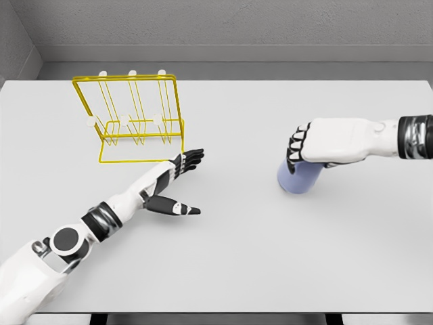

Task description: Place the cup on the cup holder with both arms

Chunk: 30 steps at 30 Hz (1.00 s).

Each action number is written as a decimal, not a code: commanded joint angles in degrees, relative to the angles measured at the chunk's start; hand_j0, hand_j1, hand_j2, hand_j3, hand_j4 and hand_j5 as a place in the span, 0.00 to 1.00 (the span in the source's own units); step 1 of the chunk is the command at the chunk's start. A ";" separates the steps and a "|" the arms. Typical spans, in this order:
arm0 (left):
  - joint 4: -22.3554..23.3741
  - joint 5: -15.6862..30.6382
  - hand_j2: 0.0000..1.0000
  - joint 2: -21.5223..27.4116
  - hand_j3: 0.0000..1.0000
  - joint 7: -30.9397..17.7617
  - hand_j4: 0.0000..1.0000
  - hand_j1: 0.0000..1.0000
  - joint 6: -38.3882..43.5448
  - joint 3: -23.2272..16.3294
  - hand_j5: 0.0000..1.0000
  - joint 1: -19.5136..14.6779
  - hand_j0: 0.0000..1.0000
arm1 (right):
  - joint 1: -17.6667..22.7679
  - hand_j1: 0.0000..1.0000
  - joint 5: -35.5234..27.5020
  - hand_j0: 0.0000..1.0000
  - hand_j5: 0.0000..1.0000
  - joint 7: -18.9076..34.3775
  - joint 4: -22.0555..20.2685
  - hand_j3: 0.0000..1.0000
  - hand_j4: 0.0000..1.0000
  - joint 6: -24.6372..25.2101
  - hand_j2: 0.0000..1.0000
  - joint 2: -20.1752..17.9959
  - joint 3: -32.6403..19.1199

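Nearest me, left robot hand (177,177) lies flat and empty, rack (132,118) just beyond; right robot hand (306,145) clamps the upright cup (300,177), far across.

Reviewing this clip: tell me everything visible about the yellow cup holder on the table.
The cup holder is a thin yellow wire rack, apparently metal, standing upright on the far left part of the white table. It has a rectangular base frame and a taller rectangular back frame that holds upright prongs tipped with small white knobs. No cup hangs on it. The left hand lies open just in front of its right front corner, apparently not touching it. The cup sits well off to the right.
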 commanded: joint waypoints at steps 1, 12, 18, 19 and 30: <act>0.18 0.16 1.00 -0.22 1.00 0.00 1.00 1.00 0.04 -0.03 1.00 0.00 1.00 | -0.17 0.56 -0.68 0.56 0.56 -0.04 -0.61 0.56 0.56 0.15 0.56 0.48 -0.07; 0.18 0.16 1.00 -0.31 1.00 0.00 1.00 1.00 0.04 0.05 1.00 -0.09 1.00 | -1.41 0.56 -1.56 0.56 0.56 -0.04 -0.70 0.56 0.56 0.15 0.56 6.36 0.19; 0.27 0.16 1.00 -0.22 1.00 0.00 1.00 1.00 0.04 0.06 1.00 -0.09 1.00 | -1.41 0.56 -1.56 0.56 0.56 -0.04 -0.70 0.56 0.56 0.15 0.56 10.76 0.72; 0.18 0.16 1.00 -0.22 1.00 0.00 1.00 1.00 0.04 0.06 1.00 -0.09 1.00 | -1.41 0.56 -1.47 0.56 0.56 -0.04 -0.70 0.56 0.56 0.15 0.56 10.85 0.72; 0.36 0.16 1.00 -0.31 1.00 0.00 1.00 1.00 0.04 0.06 1.00 -0.26 1.00 | -1.14 1.00 -0.51 1.00 1.00 -0.04 -0.70 1.00 1.00 0.15 1.00 10.94 0.63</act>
